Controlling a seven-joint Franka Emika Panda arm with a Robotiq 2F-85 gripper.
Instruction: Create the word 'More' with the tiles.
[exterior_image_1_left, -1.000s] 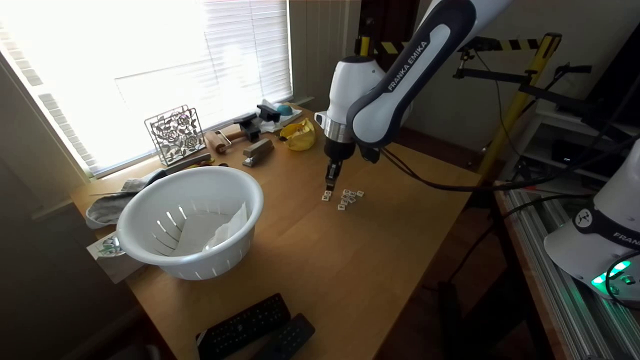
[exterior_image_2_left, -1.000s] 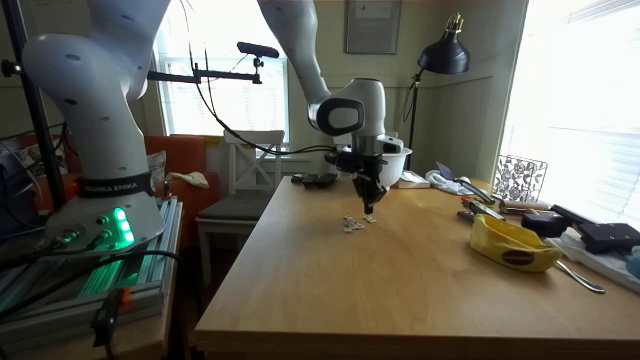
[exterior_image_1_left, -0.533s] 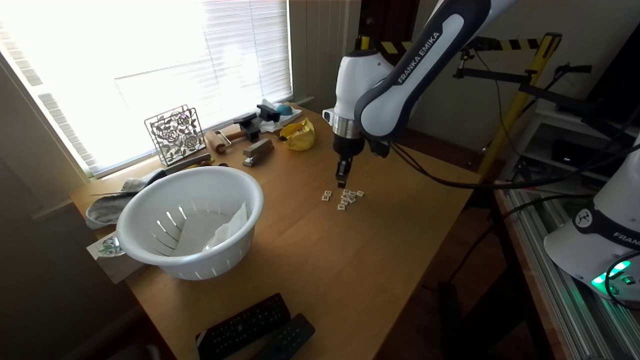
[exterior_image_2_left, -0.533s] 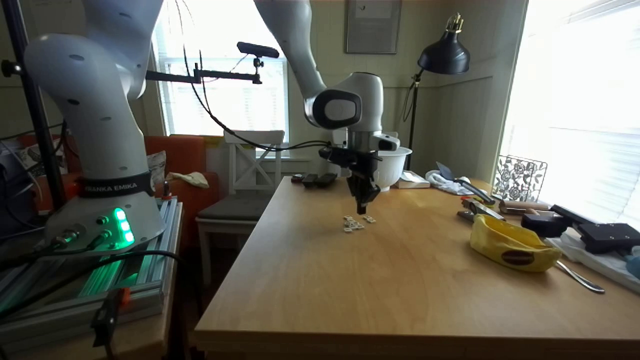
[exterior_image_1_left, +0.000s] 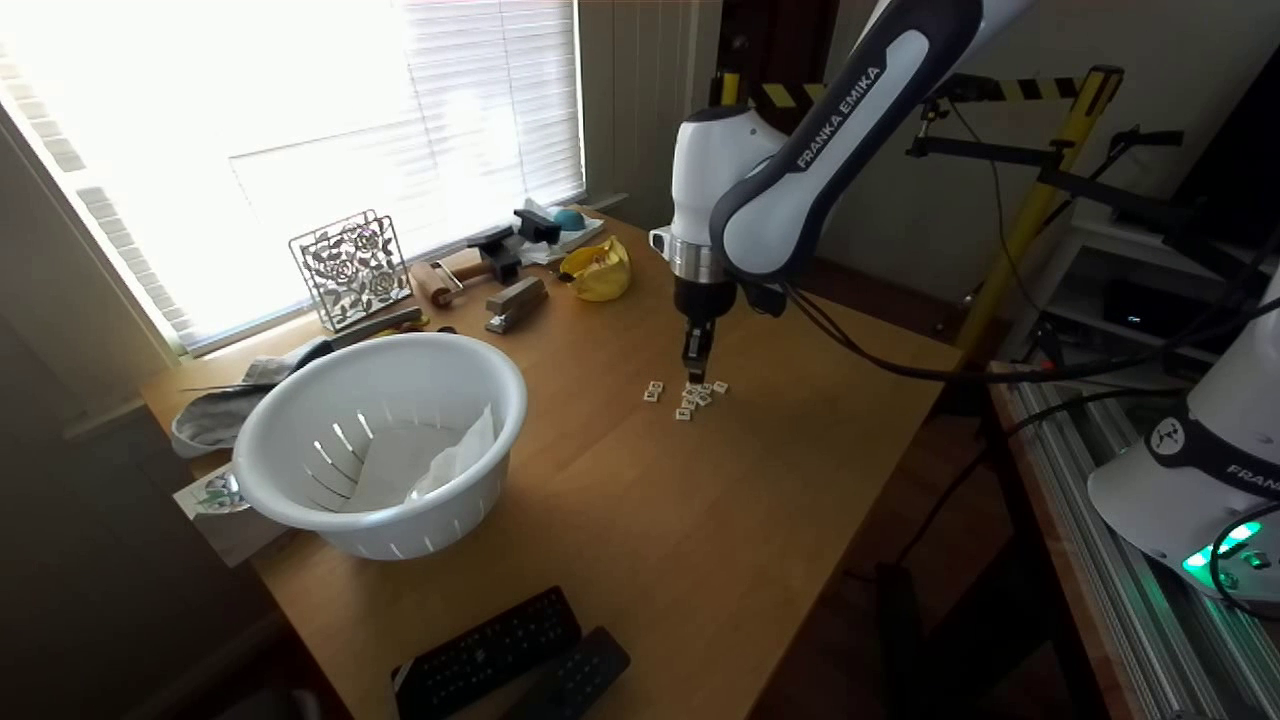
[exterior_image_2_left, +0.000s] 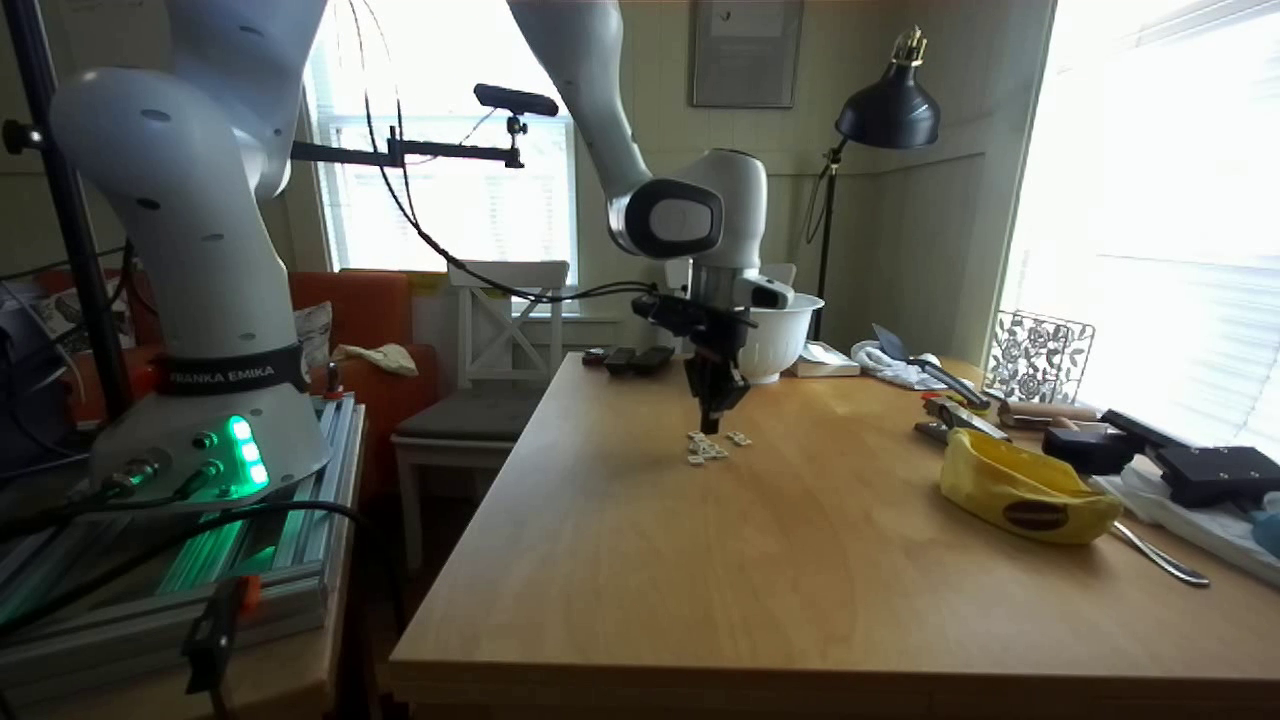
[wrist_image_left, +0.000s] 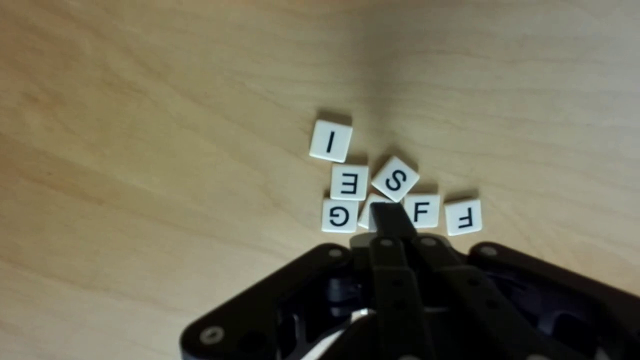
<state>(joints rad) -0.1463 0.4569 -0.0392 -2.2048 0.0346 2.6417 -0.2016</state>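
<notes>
Small cream-white letter tiles lie flat in a loose cluster (exterior_image_1_left: 690, 402) on the wooden table. In an exterior view, a pair of tiles (exterior_image_1_left: 653, 391) sits apart from it. In the wrist view I read an I tile (wrist_image_left: 331, 141), an E tile (wrist_image_left: 349, 182), a G tile (wrist_image_left: 340, 216), an S tile (wrist_image_left: 395, 179), an F tile (wrist_image_left: 421, 211) and a turned F tile (wrist_image_left: 463, 217). My gripper (wrist_image_left: 392, 218) is shut, nothing held, its tips covering most of another tile (wrist_image_left: 366, 212) whose letter is hidden. Whether they touch it I cannot tell.
A big white bowl (exterior_image_1_left: 380, 345) stands on the table, with black remotes (exterior_image_1_left: 500, 650) near the edge. A yellow pouch (exterior_image_2_left: 1020, 490), a stapler (exterior_image_1_left: 517, 303) and a metal rose holder (exterior_image_1_left: 350, 270) line the window side.
My gripper rose from beside the separate tile pair, moved across towards the cluster and came down over it, staying shut. The tiles look unmoved.
</notes>
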